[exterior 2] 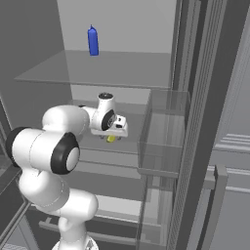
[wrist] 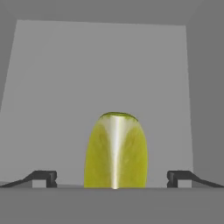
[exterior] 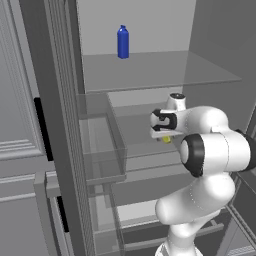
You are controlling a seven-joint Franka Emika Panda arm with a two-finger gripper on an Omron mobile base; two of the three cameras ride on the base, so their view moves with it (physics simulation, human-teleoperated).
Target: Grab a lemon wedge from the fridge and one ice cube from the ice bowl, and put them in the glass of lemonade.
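Inside the open fridge (exterior: 150, 70), the white arm reaches over a clear middle shelf. Its gripper (wrist: 112, 178) stands spread wide, fingertips (wrist: 43, 177) either side of the lemon wedge (wrist: 116, 151), with bare gaps between. From the base, the wedge peeks out beneath the hand. A blue bottle (exterior: 123, 42), its label unreadable, stands on the shelf above.

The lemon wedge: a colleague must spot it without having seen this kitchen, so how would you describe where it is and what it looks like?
Look inside the open fridge, below the clear shelf carrying the blue bottle. On the next shelf down, right under the open gripper, sits the lemon wedge. It is the one small yellow piece there, far smaller than the bottle.
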